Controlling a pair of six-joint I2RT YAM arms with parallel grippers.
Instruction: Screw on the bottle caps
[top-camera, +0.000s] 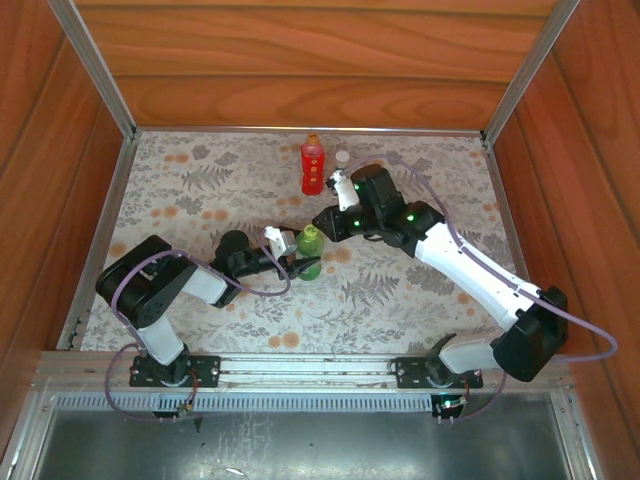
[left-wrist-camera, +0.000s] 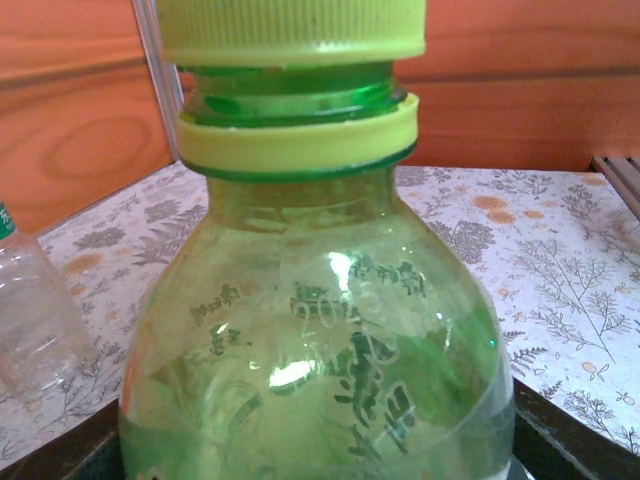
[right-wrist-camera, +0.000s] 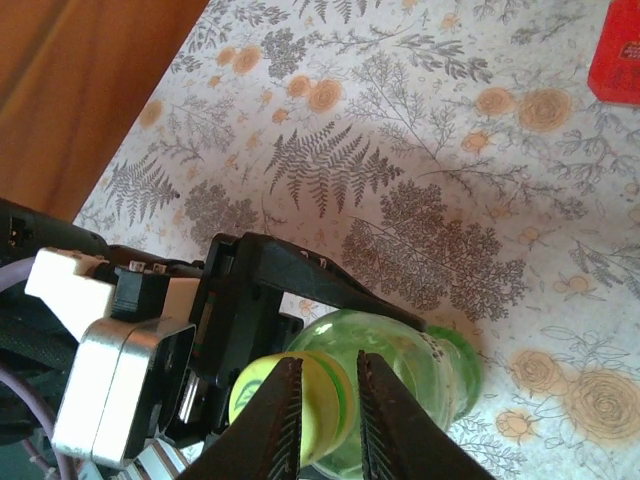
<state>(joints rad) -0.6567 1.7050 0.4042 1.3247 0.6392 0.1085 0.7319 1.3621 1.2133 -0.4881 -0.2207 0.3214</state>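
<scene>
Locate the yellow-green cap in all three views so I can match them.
Top external: yellow-green cap just left of mid-frame, on top of the green bottle.
Left wrist: along the top edge, centre, above the bottle's neck ring.
Right wrist: bottom edge, left of centre.
Shared landmark: the green bottle.

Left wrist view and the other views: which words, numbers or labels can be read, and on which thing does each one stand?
No text can be read with certainty.
green bottle: pale characters on its wall, blurred and seemingly mirrored; unreadable.
red bottle: a label, too small to read.
clear bottle: a green label edge, no legible letters.
</scene>
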